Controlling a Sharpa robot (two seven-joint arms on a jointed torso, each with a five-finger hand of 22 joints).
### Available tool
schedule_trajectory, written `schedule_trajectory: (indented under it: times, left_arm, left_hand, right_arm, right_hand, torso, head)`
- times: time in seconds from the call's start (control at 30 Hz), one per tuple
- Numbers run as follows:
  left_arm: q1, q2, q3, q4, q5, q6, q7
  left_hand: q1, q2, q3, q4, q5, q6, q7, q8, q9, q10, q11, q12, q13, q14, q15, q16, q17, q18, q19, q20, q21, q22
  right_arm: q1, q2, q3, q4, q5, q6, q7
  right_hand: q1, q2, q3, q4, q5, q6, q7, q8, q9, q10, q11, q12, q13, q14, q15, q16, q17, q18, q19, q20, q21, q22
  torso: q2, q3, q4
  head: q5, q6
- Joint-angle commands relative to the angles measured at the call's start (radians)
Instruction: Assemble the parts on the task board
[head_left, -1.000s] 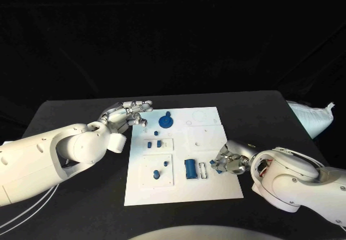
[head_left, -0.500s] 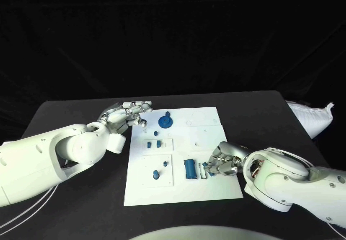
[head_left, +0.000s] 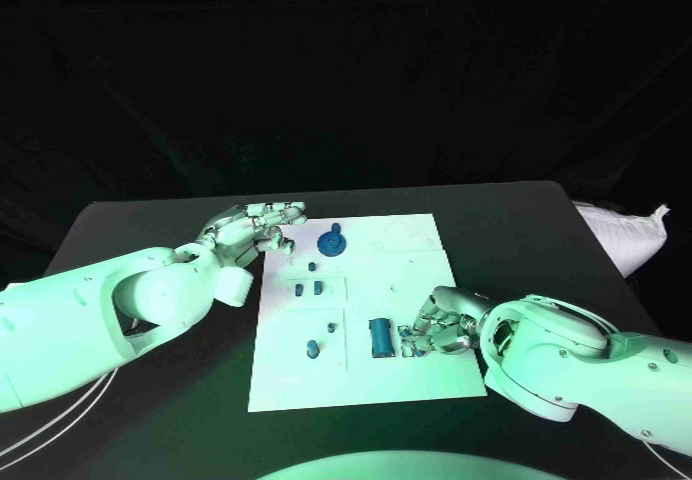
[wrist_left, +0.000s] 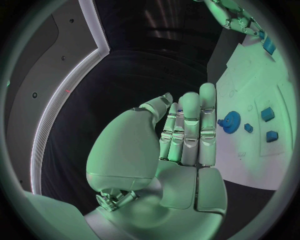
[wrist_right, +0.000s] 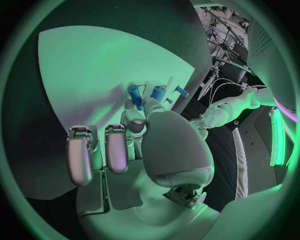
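The thin blue peg (wrist_right: 134, 95) sits in the right hand (head_left: 440, 330), pinched at the fingertips, low and right of centre in the head view, over the white board (head_left: 418, 265). In the right wrist view its long axis runs out from the fingers and away from the palm, tip towards the board. The hold looks slight, so my worry is that the peg twists or slips if it is pressed down off line, and drops onto the board. The fingers also hang just beside the blue block (head_left: 381, 337), which a small drift could knock askew. At upper left, the left hand (head_left: 257, 230) is released, fingers straight and together, holding nothing, beside the board's edge near the blue gear (head_left: 333, 241).
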Motion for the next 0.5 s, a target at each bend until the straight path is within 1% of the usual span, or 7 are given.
schedule_trajectory:
  times: [0.03,0.2,0.27,0.33,0.5]
  left_arm:
    - [0.0,0.001,0.001,0.003,-0.004,0.02,0.003]
    - [0.0,0.001,0.001,0.006,-0.004,0.022,0.002]
    - [0.0,0.001,0.001,0.007,-0.004,0.023,0.002]
    - [0.0,0.0,0.001,0.008,-0.004,0.023,0.001]
    - [0.0,0.0,0.001,0.009,-0.004,0.024,0.0]
  left_hand:
    - [0.001,0.001,-0.005,0.001,-0.002,-0.007,0.0,0.007,-0.001,-0.01,0.0,0.006,0.0,-0.005,0.001,-0.006,-0.001,0.018,-0.008,0.0,-0.005,-0.001]
    - [-0.001,0.002,-0.007,0.002,-0.003,-0.007,-0.001,0.008,-0.001,-0.01,0.0,0.008,0.0,-0.006,0.001,-0.006,-0.002,0.018,-0.008,0.0,-0.005,-0.001]
    - [-0.001,0.002,-0.007,0.002,-0.003,-0.007,-0.001,0.008,-0.001,-0.01,0.0,0.008,0.0,-0.006,0.001,-0.006,-0.002,0.018,-0.008,0.0,-0.005,-0.001]
    - [-0.001,0.002,-0.007,0.002,-0.003,-0.007,-0.001,0.008,-0.001,-0.01,0.0,0.008,0.0,-0.006,0.001,-0.006,-0.002,0.018,-0.008,0.0,-0.005,-0.001]
    - [-0.001,0.002,-0.007,0.002,-0.003,-0.007,-0.001,0.008,-0.001,-0.01,0.0,0.008,0.0,-0.006,0.001,-0.006,-0.002,0.018,-0.008,0.0,-0.005,-0.001]
  right_arm:
    - [-0.001,0.005,0.0,-0.003,0.002,0.046,-0.003]
    - [-0.001,0.006,0.0,-0.008,-0.004,0.049,-0.004]
    - [-0.001,0.006,0.0,-0.01,-0.008,0.05,-0.006]
    - [-0.001,0.007,0.0,-0.011,-0.014,0.052,-0.008]
    - [0.0,0.01,0.0,-0.014,-0.026,0.057,-0.012]
  right_hand:
    - [-0.015,0.003,-0.006,0.001,0.004,0.008,0.0,-0.002,0.002,0.004,-0.001,-0.01,-0.006,0.064,0.0,-0.001,0.017,-0.014,0.039,0.002,0.003,0.192]
    - [-0.052,0.015,-0.021,0.002,0.005,0.013,-0.002,-0.001,0.006,0.007,-0.003,-0.024,-0.015,0.064,-0.002,-0.001,0.017,-0.014,0.039,0.0,0.003,0.192]
    - [-0.077,0.019,-0.035,0.002,0.018,0.018,-0.004,0.0,0.009,0.005,-0.004,-0.043,-0.029,0.063,-0.003,-0.002,0.015,-0.014,0.039,-0.001,0.002,0.192]
    - [-0.092,0.023,-0.045,0.002,0.028,0.028,-0.007,0.005,0.014,0.011,-0.007,-0.027,-0.018,0.063,-0.005,-0.004,0.012,-0.013,0.038,-0.002,0.002,0.191]
    - [-0.113,0.037,-0.059,0.003,0.031,0.041,-0.013,0.012,0.022,0.023,-0.011,0.0,0.001,0.064,-0.008,-0.001,0.018,-0.015,0.042,-0.005,0.005,0.195]
  torso:
    - [0.0,-0.0002,0.0003]
    - [0.0,-0.0002,0.0001]
    - [0.0,-0.0006,0.0008]
    - [0.001,-0.0005,0.0008]
    - [0.0,-0.0001,0.0006]
  head:
    - [0.001,-0.001]
    - [0.0,-0.001]
    - [-0.001,-0.001]
    - [-0.001,-0.001]
    - [-0.001,-0.002]
